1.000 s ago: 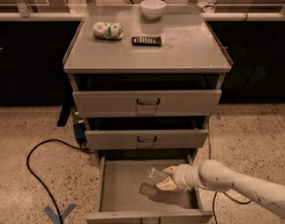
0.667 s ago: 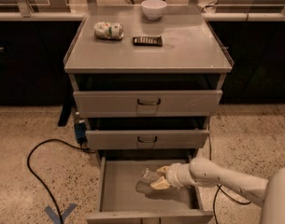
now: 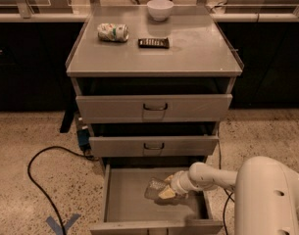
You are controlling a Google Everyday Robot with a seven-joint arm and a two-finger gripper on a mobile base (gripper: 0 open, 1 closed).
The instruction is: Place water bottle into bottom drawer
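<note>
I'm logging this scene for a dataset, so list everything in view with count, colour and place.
water bottle: one, clear, inside the bottom drawer, in the claw's grip
bottom drawer: one, grey, pulled open, lowest of three
upper drawers: two, grey with dark handles, above the open one
cabinet top: one, grey
can: one, crushed, white-green, left rear of the cabinet top
bowl: one, white, back edge of the cabinet top
flat dark object: one, black, right of the can
cable: one, black, floor left of the cabinet
tape mark: one, blue, floor at front left
arm: one, white, reaching in from the right
claw: one, yellowish fingers, in the bottom drawer, shut on the water bottle
</note>
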